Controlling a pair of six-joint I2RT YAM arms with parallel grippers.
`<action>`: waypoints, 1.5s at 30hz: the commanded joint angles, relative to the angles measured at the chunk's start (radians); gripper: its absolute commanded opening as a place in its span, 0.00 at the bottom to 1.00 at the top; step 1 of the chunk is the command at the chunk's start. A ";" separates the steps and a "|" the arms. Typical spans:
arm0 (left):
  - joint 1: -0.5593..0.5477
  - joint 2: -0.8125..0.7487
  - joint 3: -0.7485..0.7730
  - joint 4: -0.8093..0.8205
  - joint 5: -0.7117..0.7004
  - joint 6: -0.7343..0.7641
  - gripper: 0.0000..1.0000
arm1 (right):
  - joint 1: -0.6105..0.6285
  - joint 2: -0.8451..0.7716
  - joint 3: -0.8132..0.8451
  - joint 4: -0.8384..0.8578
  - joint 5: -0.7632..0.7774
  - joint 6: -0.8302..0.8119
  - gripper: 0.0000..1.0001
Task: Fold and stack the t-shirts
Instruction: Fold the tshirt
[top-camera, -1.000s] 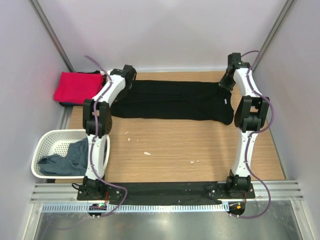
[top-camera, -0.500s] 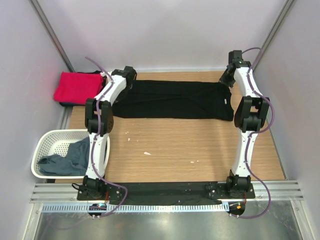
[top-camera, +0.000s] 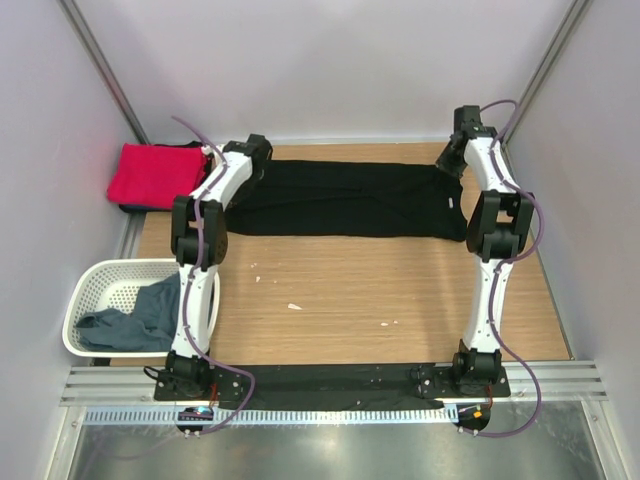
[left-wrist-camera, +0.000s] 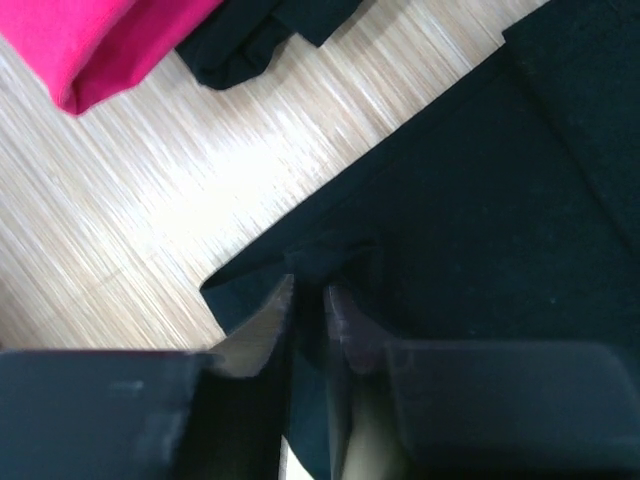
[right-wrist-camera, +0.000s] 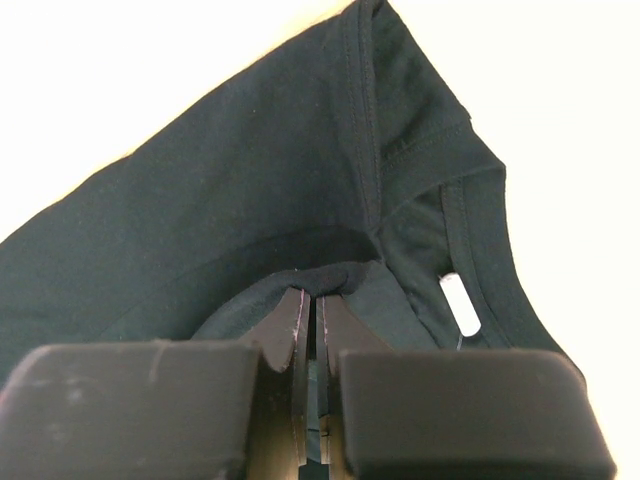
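Right hand (right-wrist-camera: 315, 298): we see it pinched on a fold of the black shirt (top-camera: 350, 200).
Left hand (left-wrist-camera: 310, 290): narrow gap, black shirt edge at the tips; we can't tell if it grips.
Black shirt: flat on the far counter (top-camera: 350, 290), spanning hand to hand.

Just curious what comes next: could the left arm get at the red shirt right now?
Probably. The red t-shirt lies close beside the left gripper with nothing blocking the way, and its fingers are parting to let go of the black t-shirt.
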 joint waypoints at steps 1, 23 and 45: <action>0.016 -0.002 0.029 0.042 -0.042 0.025 0.26 | -0.003 0.008 0.056 0.048 -0.018 -0.020 0.15; -0.108 -0.382 -0.287 0.424 0.422 0.425 1.00 | -0.003 -0.444 -0.552 0.097 -0.101 -0.051 0.91; -0.112 -0.221 -0.365 0.352 0.488 0.323 0.96 | -0.003 -0.405 -0.686 0.162 -0.020 -0.218 0.65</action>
